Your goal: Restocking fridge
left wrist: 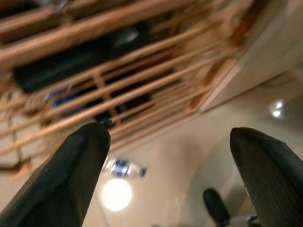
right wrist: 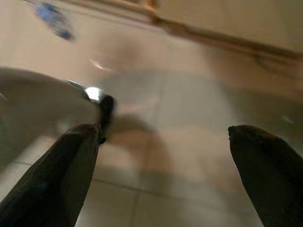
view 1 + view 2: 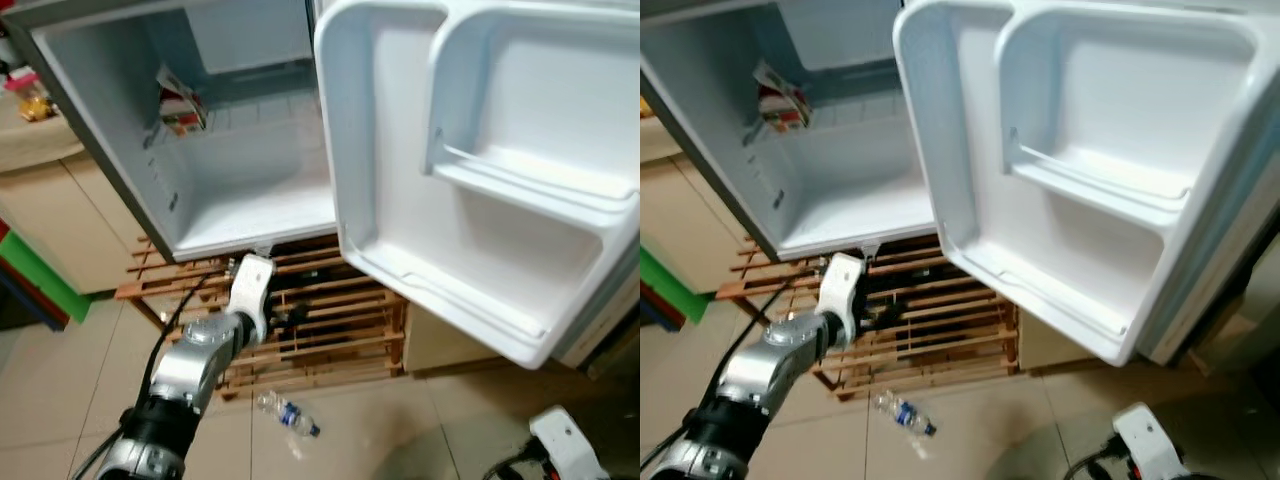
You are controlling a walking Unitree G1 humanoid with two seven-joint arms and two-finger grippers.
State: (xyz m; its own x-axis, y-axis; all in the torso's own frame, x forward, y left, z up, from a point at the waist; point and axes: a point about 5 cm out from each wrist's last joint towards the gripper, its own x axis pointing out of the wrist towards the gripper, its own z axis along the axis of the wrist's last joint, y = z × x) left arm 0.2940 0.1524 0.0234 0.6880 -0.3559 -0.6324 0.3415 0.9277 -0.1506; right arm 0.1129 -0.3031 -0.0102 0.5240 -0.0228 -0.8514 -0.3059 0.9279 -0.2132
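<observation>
The small fridge (image 3: 215, 215) stands open on a slatted wooden rack (image 3: 330, 340), and its white door (image 3: 480, 170) swings out to the right with bare shelves. A red and white packet (image 3: 178, 100) sits high on the left inside. On the floor tiles in front of the rack lies a clear water bottle (image 3: 287, 413) with a blue label. My left gripper (image 1: 168, 135) is held out low in front of the rack, open and holding nothing, above the bottle (image 1: 122, 168). My right gripper (image 2: 163, 132) hangs low at the right, open over the floor.
A beige cabinet (image 3: 60, 215) stands left of the fridge, with a green and red thing (image 3: 35, 275) at its foot. The open door overhangs the right side. My right arm's white wrist (image 3: 562, 437) is near the lower right corner. Light tiles (image 3: 400, 430) spread around the bottle.
</observation>
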